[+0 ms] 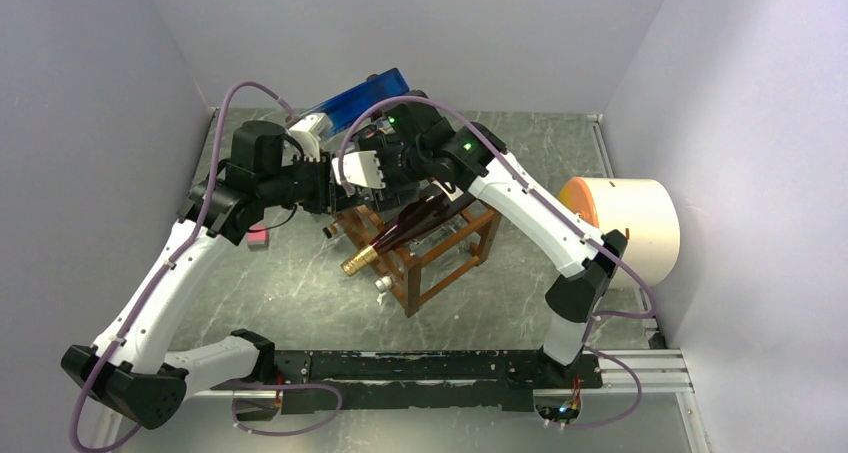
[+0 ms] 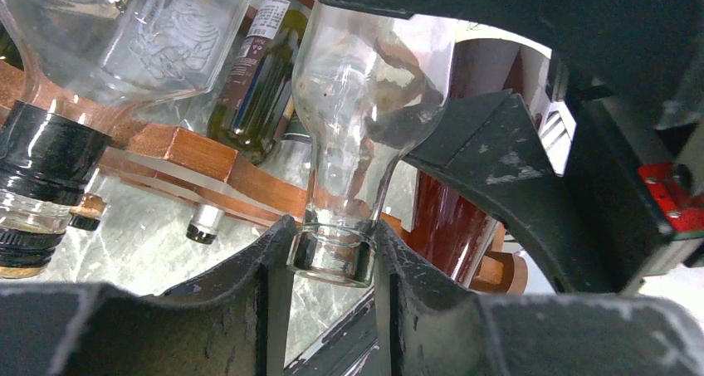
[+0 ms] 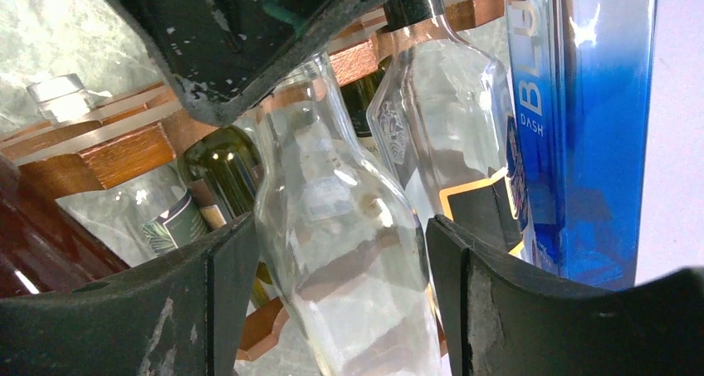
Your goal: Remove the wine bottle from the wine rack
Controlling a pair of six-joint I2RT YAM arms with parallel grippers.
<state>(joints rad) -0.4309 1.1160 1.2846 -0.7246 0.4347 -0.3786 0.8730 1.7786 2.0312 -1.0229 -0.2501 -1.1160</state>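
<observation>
The wine rack, a reddish-brown wooden frame, stands mid-table with several bottles lying in it. A clear glass wine bottle lies on a scalloped rail. My left gripper is shut on its mouth, one finger pressed to each side of the rim. My right gripper straddles the same bottle's body. Its fingers stand close beside the glass, and a thin gap still shows on the right side. In the top view both grippers meet over the rack's far-left end.
A dark red bottle with a gold cap lies along the rack's top. A blue bottle, a square clear bottle and a green bottle crowd the held one. A cream and orange cylinder stands right of the rack. A pink block lies to its left.
</observation>
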